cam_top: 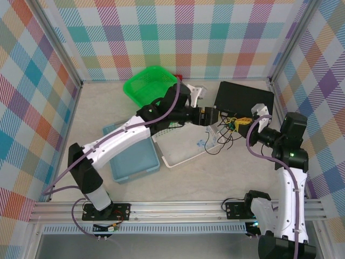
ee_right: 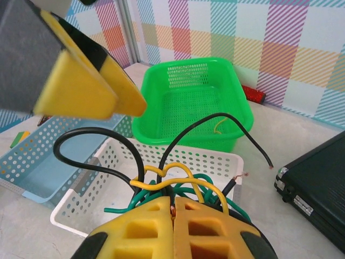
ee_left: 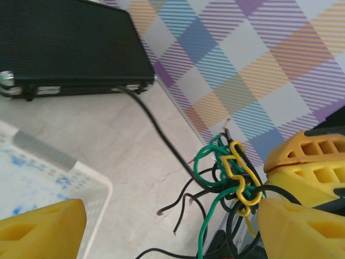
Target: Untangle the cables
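Note:
The cables (cam_top: 233, 124) form a small knot of black, yellow and green wire, held off the table just in front of the black case. My right gripper (cam_top: 249, 122) is shut on the knot from the right. In the right wrist view its jaws (ee_right: 173, 205) meet on a bare copper wire end, with yellow and green loops (ee_right: 178, 175) bulging out ahead. My left gripper (cam_top: 212, 117) stands open just left of the knot. In the left wrist view the tangle (ee_left: 232, 172) hangs ahead and to the right of the open left gripper (ee_left: 170, 229), near its right fingertip (ee_left: 299, 226). Loose black ends hang above the table.
A black case (cam_top: 242, 99) lies at the back right, a green basket (cam_top: 150, 83) at the back centre. A white perforated tray (cam_top: 186, 151) and a blue tray (cam_top: 132, 162) sit under the left arm. Plaid walls close in the table on three sides.

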